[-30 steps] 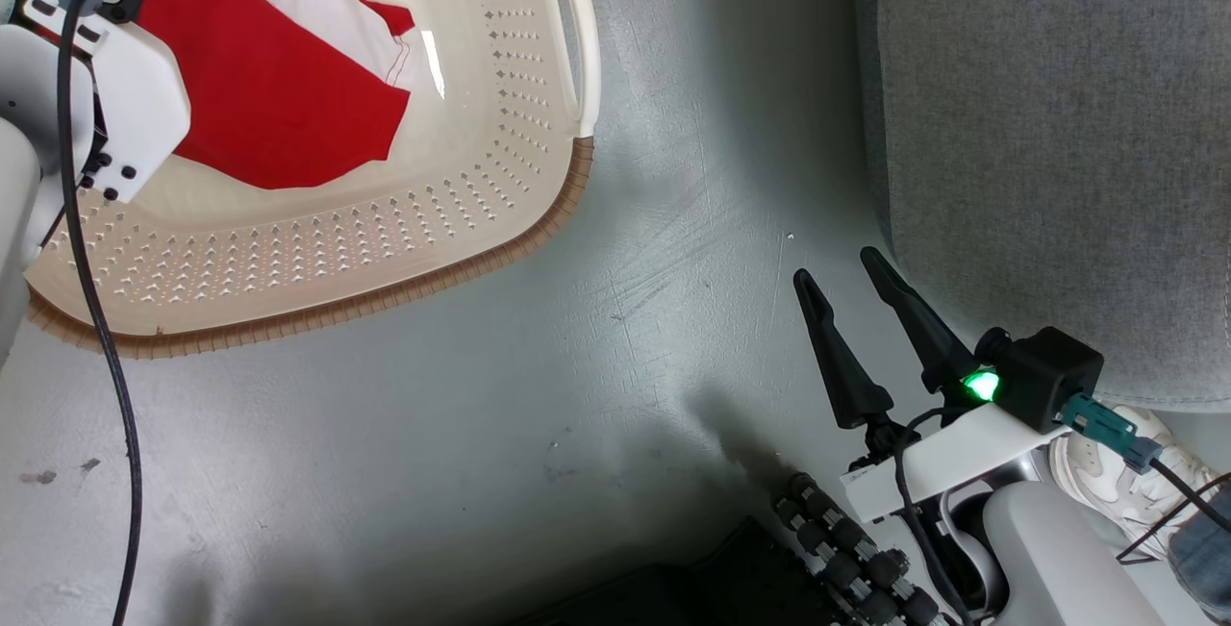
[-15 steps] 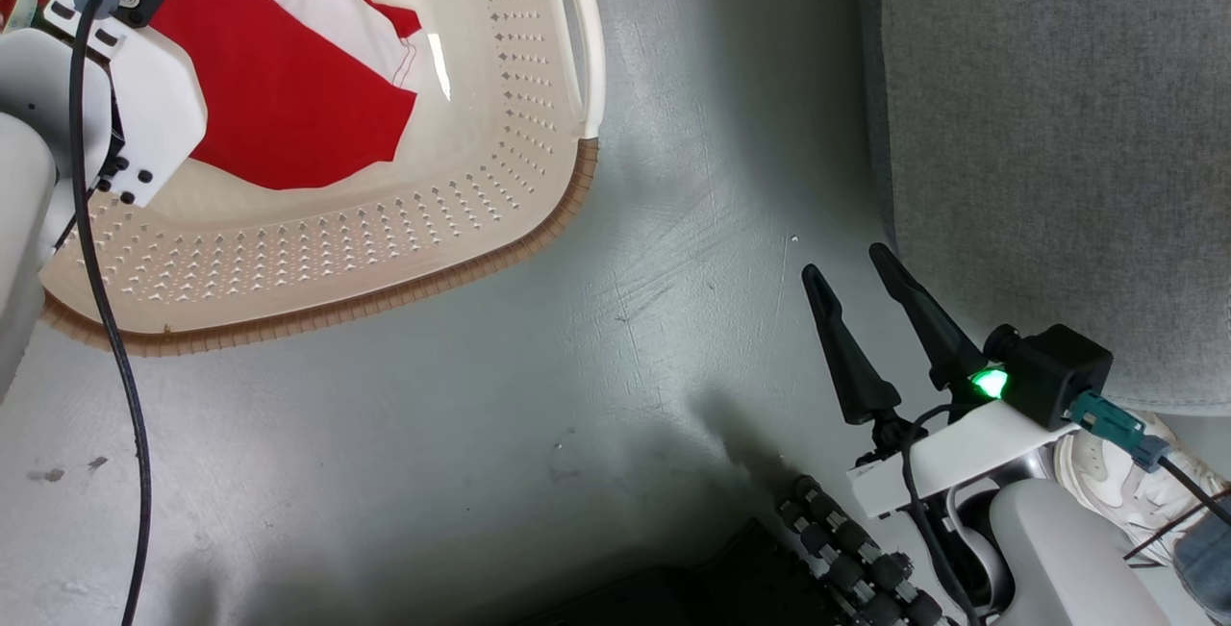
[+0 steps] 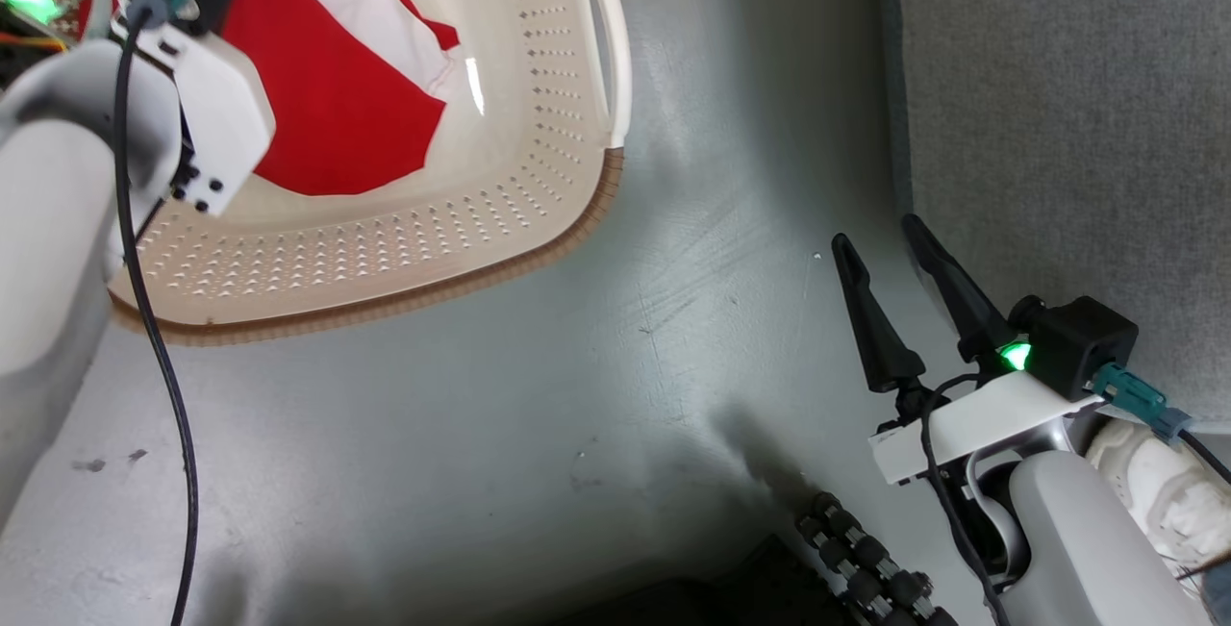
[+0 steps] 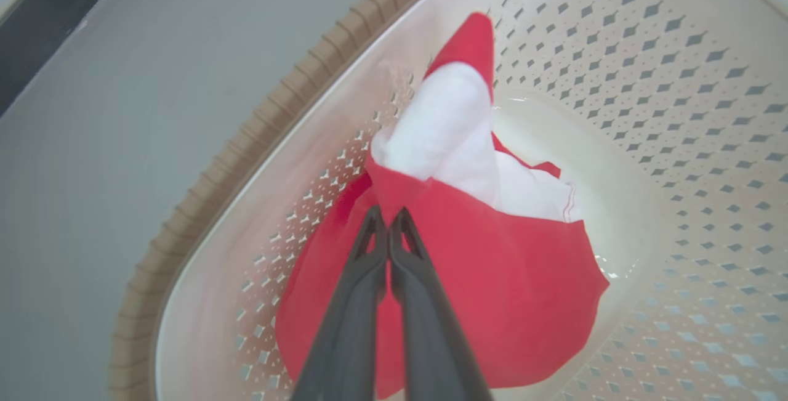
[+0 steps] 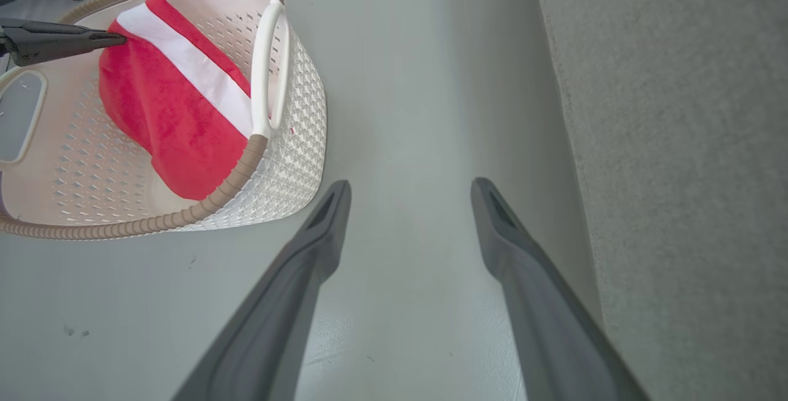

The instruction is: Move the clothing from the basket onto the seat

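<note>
My left tool pinches a fold of the soft red white-banded garment inside the cream perforated plastic basket; my right tool hangs spread near the grey fabric sofa. Such a shallow pinch could slip during lifting.

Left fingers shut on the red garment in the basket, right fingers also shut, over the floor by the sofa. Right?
No: the right fingers are open, nothing between them, per the right wrist view. The rest holds: left fingers shut on the red garment in the basket, right ones over the floor beside the sofa.
</note>
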You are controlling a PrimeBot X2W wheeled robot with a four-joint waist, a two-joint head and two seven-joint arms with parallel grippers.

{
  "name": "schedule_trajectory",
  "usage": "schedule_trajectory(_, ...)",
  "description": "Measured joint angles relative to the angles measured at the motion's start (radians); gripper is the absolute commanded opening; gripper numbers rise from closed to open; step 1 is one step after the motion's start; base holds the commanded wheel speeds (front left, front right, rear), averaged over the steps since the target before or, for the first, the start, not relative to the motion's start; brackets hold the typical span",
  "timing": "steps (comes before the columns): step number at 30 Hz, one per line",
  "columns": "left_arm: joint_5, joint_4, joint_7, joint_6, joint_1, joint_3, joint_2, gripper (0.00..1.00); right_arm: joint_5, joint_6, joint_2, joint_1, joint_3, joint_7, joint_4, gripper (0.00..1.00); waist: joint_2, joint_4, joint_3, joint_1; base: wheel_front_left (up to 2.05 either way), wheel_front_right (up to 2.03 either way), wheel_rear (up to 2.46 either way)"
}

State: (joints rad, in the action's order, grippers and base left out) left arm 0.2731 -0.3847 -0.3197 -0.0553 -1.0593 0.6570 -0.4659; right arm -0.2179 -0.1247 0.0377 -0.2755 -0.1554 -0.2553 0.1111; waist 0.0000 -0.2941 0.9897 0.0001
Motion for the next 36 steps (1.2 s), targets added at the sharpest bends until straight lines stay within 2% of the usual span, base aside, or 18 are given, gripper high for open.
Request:
schedule_trajectory(18,0.073,0.059,0.104,0.026,0.139,-0.009,0.079,0.00,0.086,0.000,0.002,-0.081,0.075,0.000,0.080,1.00,0.0000,0.090,-0.100,0.0000,0.00,0.00,0.00)
schedule_trajectory(36,0.163,0.102,0.225,0.032,0.269,-0.015,0.156,0.00,0.180,0.000,0.006,-0.100,0.063,0.000,0.158,1.00,0.0000,0.199,-0.266,0.0000,0.00,0.00,0.00)
